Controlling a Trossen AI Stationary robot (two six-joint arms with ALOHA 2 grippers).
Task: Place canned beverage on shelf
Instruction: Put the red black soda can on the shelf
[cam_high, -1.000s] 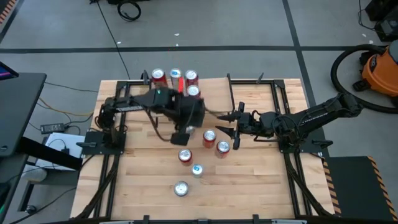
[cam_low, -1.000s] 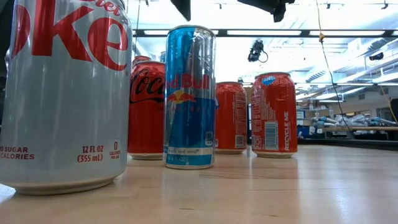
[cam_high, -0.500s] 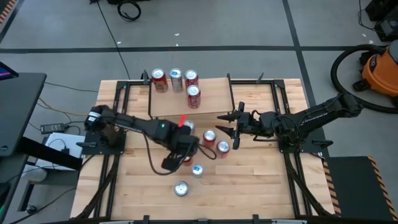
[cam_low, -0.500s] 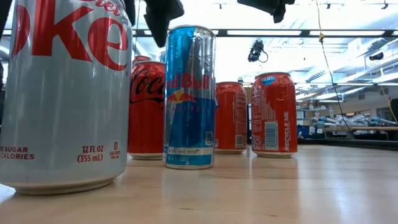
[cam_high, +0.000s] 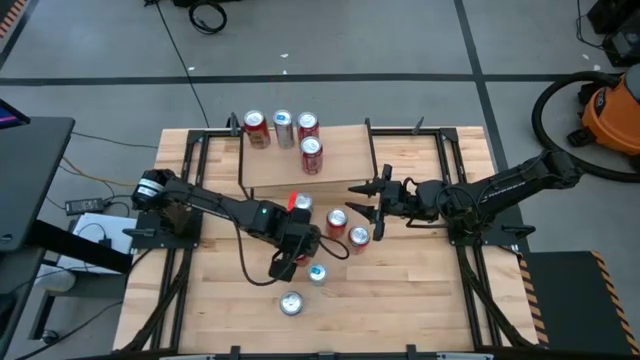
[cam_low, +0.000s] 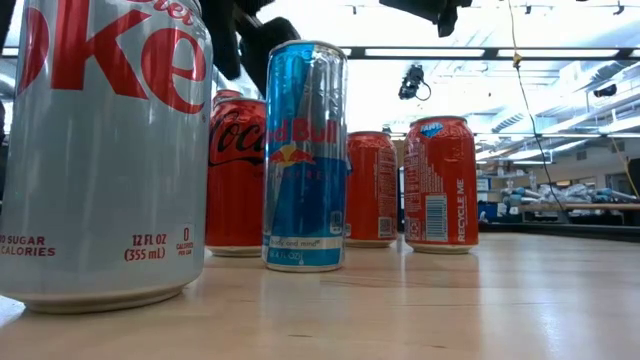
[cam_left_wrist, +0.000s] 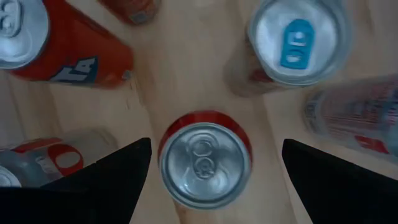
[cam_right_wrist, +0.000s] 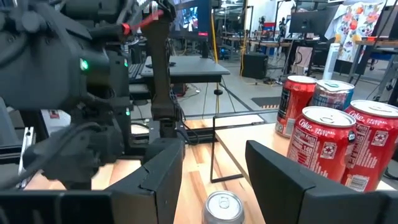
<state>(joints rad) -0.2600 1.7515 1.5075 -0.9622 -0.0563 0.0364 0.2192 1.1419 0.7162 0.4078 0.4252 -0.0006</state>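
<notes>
A red can (cam_left_wrist: 205, 160) with a silver top stands upright on the wooden table; in the low view it shows behind the blue can (cam_low: 236, 175). My left gripper (cam_left_wrist: 216, 149) hangs open above it, pointing steeply down, one finger to each side and clear of it (cam_high: 288, 262). The shelf (cam_high: 345, 160) stands at the table's far side, with several cans (cam_high: 283, 130) upright on its left end. My right gripper (cam_high: 368, 200) waits open and level near the shelf's front edge, with nothing between its fingers (cam_right_wrist: 214, 168).
Other cans stand close around the red one: a slim blue can (cam_high: 317, 272), a silver can (cam_high: 291, 303) nearest the front edge, and two orange-red cans (cam_high: 337, 222) (cam_high: 358, 237) below my right gripper. Black frame rails (cam_high: 170, 270) run along both table sides.
My left gripper has swung from beside the shelf toward the table's near edge and come down over the cluster of loose cans, ending above the red can. Its fingers have stayed open. The cans have not moved.
</notes>
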